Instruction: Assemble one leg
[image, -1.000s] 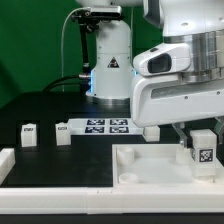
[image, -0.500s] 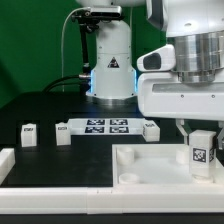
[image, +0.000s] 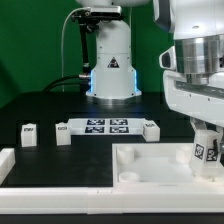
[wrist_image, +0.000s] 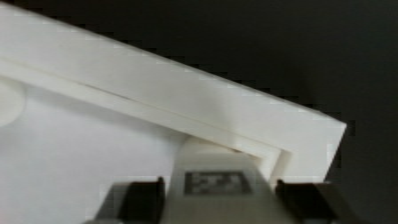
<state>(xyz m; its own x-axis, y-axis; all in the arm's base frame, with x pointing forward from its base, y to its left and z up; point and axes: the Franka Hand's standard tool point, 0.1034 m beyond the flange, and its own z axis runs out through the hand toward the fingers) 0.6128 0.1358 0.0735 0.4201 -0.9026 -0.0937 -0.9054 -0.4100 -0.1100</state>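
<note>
**Robotics lab bench**

A robot arm base (image: 110, 60) stood at top centre of the exterior view, with a green backdrop (image: 25, 40) upper left and a black table (image: 40, 108) across the middle. The marker board (image: 105, 126) lay mid-frame. Each small white leg (image: 29, 133) at centre left carried a fiducial tag.

leg (image: 207, 153): white plastic, smooth | table (image: 40, 112): black, possibly matt cloth

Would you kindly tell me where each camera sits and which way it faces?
Exterior view: off the arm, facing the marker board and white tray-like piece; the arm and tool show.
Wrist view: on the wrist, looking past the tool at the leg by that piece's corner.
Shared: tool, leg, tray-like piece.
</note>
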